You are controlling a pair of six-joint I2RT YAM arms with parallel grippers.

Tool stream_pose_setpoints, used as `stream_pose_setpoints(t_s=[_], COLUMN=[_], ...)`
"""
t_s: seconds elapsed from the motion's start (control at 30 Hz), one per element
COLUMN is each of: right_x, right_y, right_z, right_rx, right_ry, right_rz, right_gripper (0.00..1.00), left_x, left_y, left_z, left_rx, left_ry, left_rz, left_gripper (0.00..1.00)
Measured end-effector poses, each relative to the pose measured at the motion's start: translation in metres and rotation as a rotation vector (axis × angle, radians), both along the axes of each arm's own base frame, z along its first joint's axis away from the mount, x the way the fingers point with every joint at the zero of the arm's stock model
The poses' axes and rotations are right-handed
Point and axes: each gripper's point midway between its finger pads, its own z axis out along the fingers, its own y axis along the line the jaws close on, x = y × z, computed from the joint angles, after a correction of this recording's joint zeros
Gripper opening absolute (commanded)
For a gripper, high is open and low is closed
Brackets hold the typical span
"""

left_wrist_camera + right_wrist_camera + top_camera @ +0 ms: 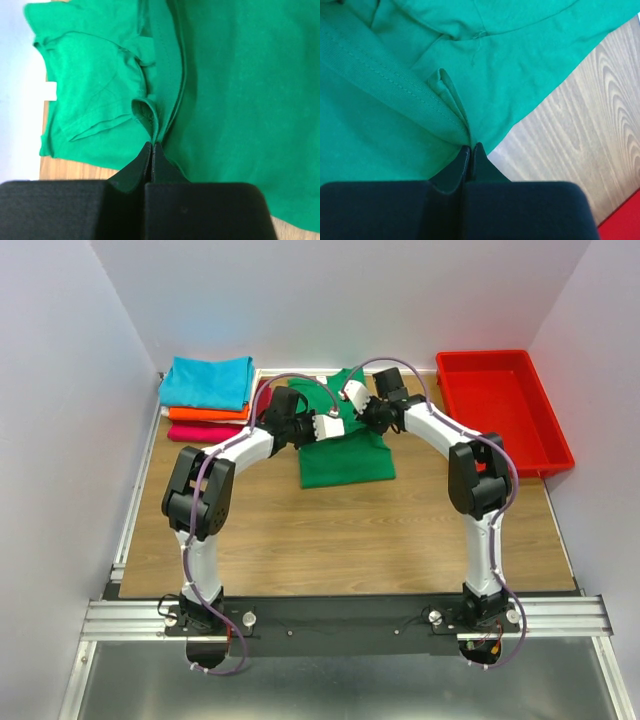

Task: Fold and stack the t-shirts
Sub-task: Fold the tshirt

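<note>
Green cotton t-shirt (345,455) lay toward the back of the wooden worktop (350,540); my left fingers (144,160) and right fingers (465,160) each clenched a ridge of its cloth, likely to lift a fold.

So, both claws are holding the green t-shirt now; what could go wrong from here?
The left claw and right claw each pinch only a thin ridge of the green t-shirt, so the cloth may slip out when pulled. The cloth there is layered, so a claw might lift one layer only and spoil the fold. The stack of folded t-shirts lies near the left claw, which might knock it.
</note>
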Motion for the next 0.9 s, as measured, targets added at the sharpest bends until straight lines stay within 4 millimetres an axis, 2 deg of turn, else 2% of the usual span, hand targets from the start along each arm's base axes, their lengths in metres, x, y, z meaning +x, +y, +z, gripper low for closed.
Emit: stream_pose_setpoints(t_s=[0.03,0.1,0.13,0.17,0.2,0.27,0.3,0.37,0.47,0.57,0.67,0.7,0.73,0.8,0.83,0.9], right_x=[0.003,0.008,0.01,0.013,0.016,0.026,0.029,0.042,0.057,0.075,0.08,0.076,0.073,0.062,0.052,0.023], right_y=[0.0,0.0,0.001,0.001,0.001,-0.001,-0.001,-0.006,-0.015,-0.031,-0.051,-0.058,-0.064,-0.071,-0.071,-0.062], right_z=[-0.002,-0.005,-0.006,-0.007,-0.009,-0.01,-0.01,-0.006,0.006,0.026,0.044,0.052,0.058,0.067,0.071,0.078], right_rx=[-0.001,-0.001,-0.003,-0.002,-0.002,-0.003,-0.001,0.014,0.045,0.097,0.134,0.143,0.149,0.159,0.162,0.162], right_ry=[-0.001,-0.002,-0.003,-0.007,-0.007,-0.021,-0.027,-0.054,-0.094,-0.148,-0.174,-0.18,-0.182,-0.186,-0.179,-0.154], right_rz=[-0.003,-0.006,-0.005,-0.008,-0.011,-0.039,-0.056,-0.129,-0.22,-0.306,-0.351,-0.353,-0.357,-0.323,-0.283,-0.134], right_gripper=[0.07,0.19,0.25,0.39,0.46,0.58,0.67,0.77,0.77,0.77,0.77,0.77,0.77,0.79,0.79,0.81], left_x=[0.001,0.005,0.008,0.01,0.012,0.018,0.023,0.031,0.038,0.036,0.024,0.018,0.008,-0.008,-0.018,-0.038], left_y=[0.0,0.002,0.003,0.003,0.005,0.007,0.009,0.018,0.034,0.05,0.059,0.061,0.065,0.064,0.063,0.058], left_z=[-0.002,-0.004,-0.003,-0.003,-0.001,0.004,0.006,0.015,0.043,0.094,0.16,0.18,0.202,0.222,0.228,0.222], left_rx=[0.001,-0.004,-0.01,-0.014,-0.024,-0.044,-0.059,-0.086,-0.12,-0.179,-0.265,-0.293,-0.325,-0.368,-0.385,-0.396], left_ry=[0.007,0.014,0.016,0.017,0.02,0.005,-0.003,-0.041,-0.12,-0.226,-0.344,-0.378,-0.415,-0.442,-0.443,-0.428], left_rz=[0.002,0.011,0.021,0.026,0.041,0.08,0.119,0.208,0.322,0.401,0.42,0.419,0.416,0.386,0.366,0.312], left_gripper=[0.0,0.0,0.06,0.54,0.79,0.92,0.93,0.96,0.97,0.97,0.97,0.97,0.92,0.89,0.88,0.88])
